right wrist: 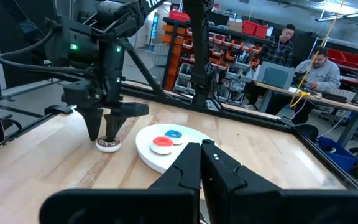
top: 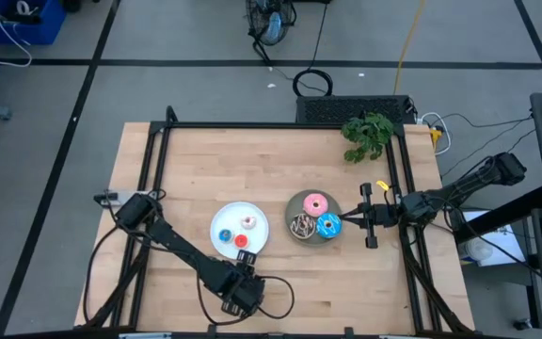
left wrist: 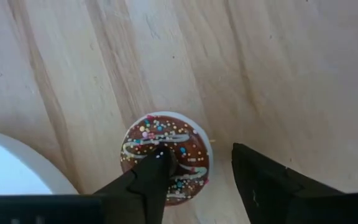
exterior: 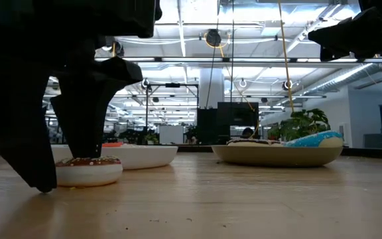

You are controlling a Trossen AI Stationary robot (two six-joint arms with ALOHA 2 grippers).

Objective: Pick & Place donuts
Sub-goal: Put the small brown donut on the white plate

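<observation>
On the worktop [top: 196, 160], seen from above, the left claw [top: 240, 287] sits at the near edge, just past the white plate [top: 226, 229]. The right claw [top: 346, 223], shut, waits by the grey plate [top: 299, 209].

Down low, the left claw's fingers [exterior: 85, 113] stand apart around the brown donut [exterior: 88, 170], which lies flat.

From the left wrist, one finger [left wrist: 151, 180] pokes into the hole and the other stands outside the rim.

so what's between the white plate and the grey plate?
Nothing. The high view shows only bare wood of the table between the white plate and the grey plate; the low view agrees.
</observation>
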